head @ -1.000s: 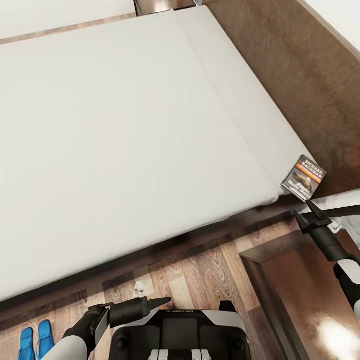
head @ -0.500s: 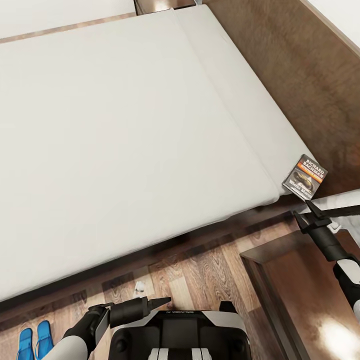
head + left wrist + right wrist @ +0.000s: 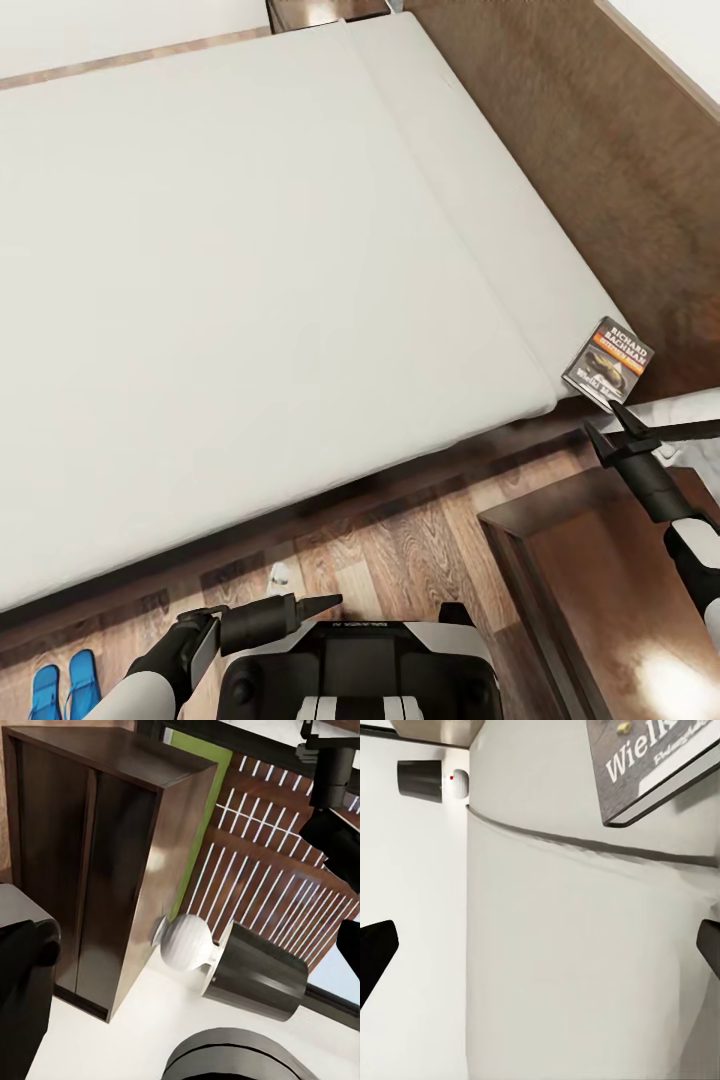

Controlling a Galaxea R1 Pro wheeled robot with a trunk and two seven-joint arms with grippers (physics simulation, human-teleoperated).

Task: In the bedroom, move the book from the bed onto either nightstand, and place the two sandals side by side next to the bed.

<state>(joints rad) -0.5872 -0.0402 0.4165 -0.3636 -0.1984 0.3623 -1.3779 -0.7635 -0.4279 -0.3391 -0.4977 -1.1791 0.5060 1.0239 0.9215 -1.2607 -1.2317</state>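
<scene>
Since the earlier frames the view had shifted, leaving the two sandals (image 3: 62, 684) cut off at the near left edge. In the right wrist view the book (image 3: 656, 765) was cropped, only its corner showing. It lay on the bed (image 3: 250, 260) at the mattress's near right corner, just beyond the right gripper (image 3: 607, 425), whose fingers were spread. The left gripper (image 3: 325, 603) hung low with fingers spread apart.

The book (image 3: 608, 362) cover reads "RICHARD BACHMAN"; right wrist view shows "Wiel".
</scene>
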